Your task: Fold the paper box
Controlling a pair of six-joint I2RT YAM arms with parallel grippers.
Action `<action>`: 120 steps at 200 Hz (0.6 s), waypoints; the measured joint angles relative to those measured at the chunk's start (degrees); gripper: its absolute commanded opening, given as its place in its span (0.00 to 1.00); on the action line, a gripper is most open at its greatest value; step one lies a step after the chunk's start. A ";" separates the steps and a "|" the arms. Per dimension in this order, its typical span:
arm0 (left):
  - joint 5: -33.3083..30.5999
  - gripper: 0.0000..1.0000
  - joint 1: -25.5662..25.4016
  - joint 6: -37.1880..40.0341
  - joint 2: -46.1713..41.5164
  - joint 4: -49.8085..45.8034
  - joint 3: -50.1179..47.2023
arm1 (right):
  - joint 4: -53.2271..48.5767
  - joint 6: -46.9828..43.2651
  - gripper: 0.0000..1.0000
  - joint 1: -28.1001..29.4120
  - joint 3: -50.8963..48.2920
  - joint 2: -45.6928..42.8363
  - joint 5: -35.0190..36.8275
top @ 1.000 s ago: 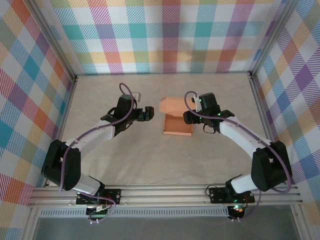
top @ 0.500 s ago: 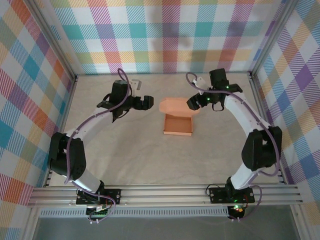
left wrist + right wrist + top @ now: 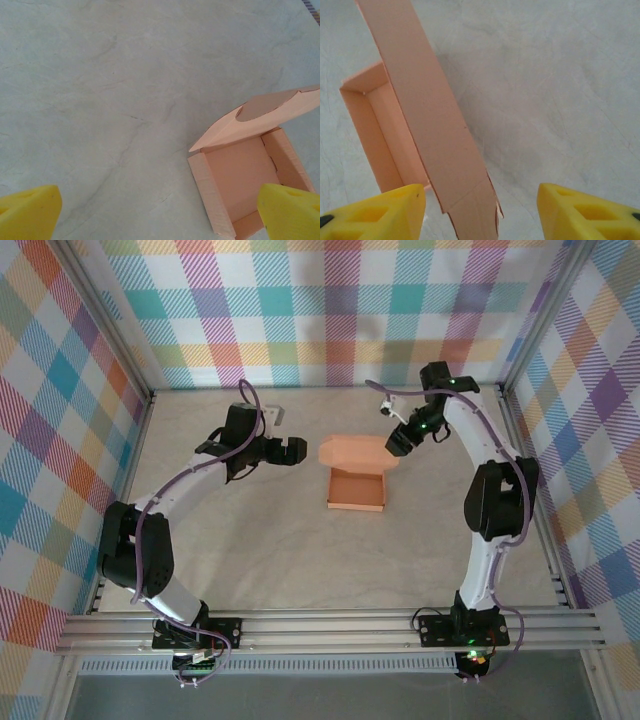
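My right hand (image 3: 397,443) and left hand (image 3: 293,450) are spread empty; pushing the raised lid (image 3: 358,452) could skid the light paper box (image 3: 356,490) sideways.

Open paper box (image 3: 382,132) on marbled table (image 3: 550,95), lid flap (image 3: 425,120) raised at slant. Wide-spread right gripper (image 3: 482,212), yellow fingers (image 3: 382,212) flanking lid's end.
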 measured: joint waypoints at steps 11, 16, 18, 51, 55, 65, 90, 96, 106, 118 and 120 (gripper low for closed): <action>-0.07 1.00 0.04 0.00 0.07 -0.22 0.07 | -1.57 -1.40 0.52 0.00 1.25 1.05 0.61; -0.04 1.00 0.07 0.00 0.15 -0.35 0.15 | -2.16 -2.05 0.51 0.00 1.84 1.60 0.83; -0.07 1.00 0.07 0.00 0.26 -0.44 0.24 | -2.49 -2.27 0.51 0.00 2.12 1.77 0.92; 0.02 1.00 0.39 -0.04 1.31 -1.07 0.76 | -4.83 -5.25 0.51 0.00 4.48 3.69 1.60; 0.02 1.00 0.46 -0.04 1.42 -1.05 0.76 | -4.96 -5.31 0.51 0.00 4.59 3.80 1.70; 0.02 1.00 0.55 -0.04 1.73 -1.07 0.76 | -5.27 -5.68 0.44 0.00 4.81 4.11 1.92; 0.02 1.00 0.76 -0.04 2.16 -1.07 0.76 | -5.75 -6.86 0.25 0.00 5.51 5.29 2.34; 0.04 1.00 0.81 -0.04 2.19 -1.07 0.76 | -5.90 -6.91 0.25 0.00 5.79 5.68 2.38; 0.04 1.00 0.81 -0.04 2.19 -1.07 0.76 | -5.90 -6.95 0.25 0.00 5.97 6.29 2.56; 0.04 1.00 0.81 -0.04 2.21 -1.07 0.76 | -5.92 -6.95 0.24 0.00 5.99 6.84 2.64; 0.04 1.00 0.81 -0.04 2.21 -1.07 0.76 | -5.92 -6.95 0.24 0.00 5.99 6.91 2.69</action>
